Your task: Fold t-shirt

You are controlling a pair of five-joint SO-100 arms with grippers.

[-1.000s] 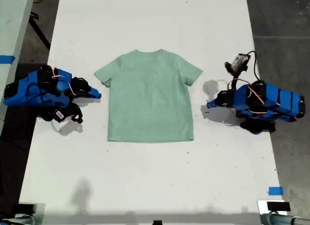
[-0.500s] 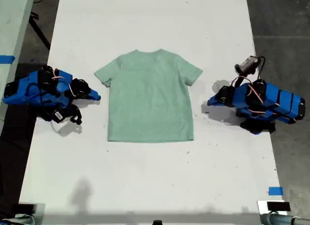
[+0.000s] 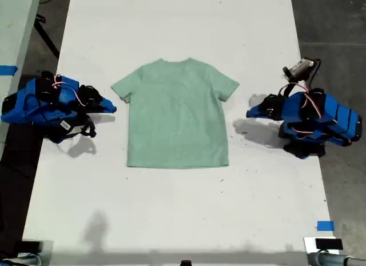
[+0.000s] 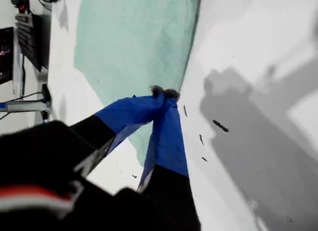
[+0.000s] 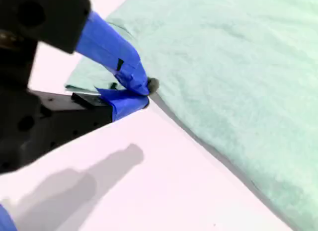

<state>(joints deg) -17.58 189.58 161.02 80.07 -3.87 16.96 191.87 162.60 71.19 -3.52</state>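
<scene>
A mint t-shirt [image 3: 175,113] lies flat, centred on the white counter [image 3: 171,220], with a blue arm on each side, apart from it. The wrist views show the fingers up close: my first gripper [image 4: 164,94] and my second gripper [image 5: 145,94] pinched together, empty, by shirt edges.

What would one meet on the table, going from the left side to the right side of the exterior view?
A blue arm with its gripper pointing toward the shirt → the t-shirt, lying flat and unfolded → another blue arm, its gripper also pointing toward the shirt. The wrist views do not settle which arm is first or second.
</scene>
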